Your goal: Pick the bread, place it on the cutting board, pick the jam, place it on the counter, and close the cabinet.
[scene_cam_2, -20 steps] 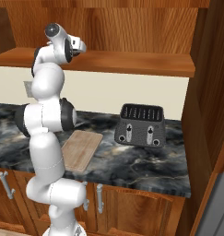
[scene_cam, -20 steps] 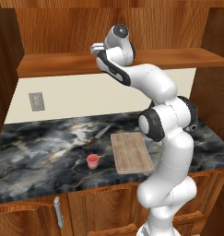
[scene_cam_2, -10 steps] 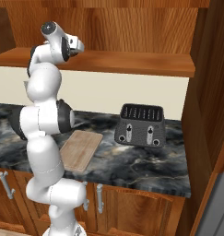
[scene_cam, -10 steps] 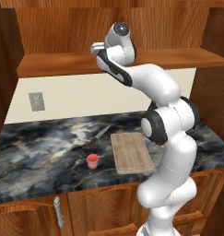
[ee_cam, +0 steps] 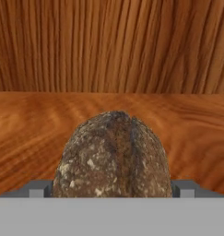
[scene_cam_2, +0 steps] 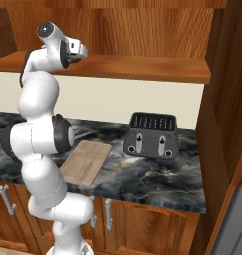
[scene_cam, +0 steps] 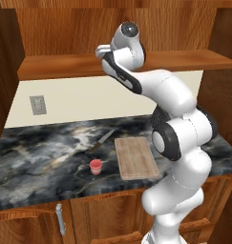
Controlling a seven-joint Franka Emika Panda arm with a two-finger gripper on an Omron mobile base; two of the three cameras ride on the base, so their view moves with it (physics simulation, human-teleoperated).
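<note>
I have the arm reaching up into the open cabinet, hand level with its inner shelf. I read this as the first step, picking the bread. The jam sits well below the hand on the counter, just beside the empty cutting board, so that part looks settled already.

Through the hand camera the bread sits right in front of the gripper, held between the fingers and coming back out off the shelf, with the cabinet's back wall beyond it. A grey finger flanks it on each side, so the jaws stand spread to the lump's width. They actually press on it.

Next I judge I need to keep pulling straight back out before swinging down to the board.

The base cameras give me the arm's posture and the drop zone below, and the right one alone shows a toaster beyond the board. Neither lets me make out the bread; the hand camera does.
</note>
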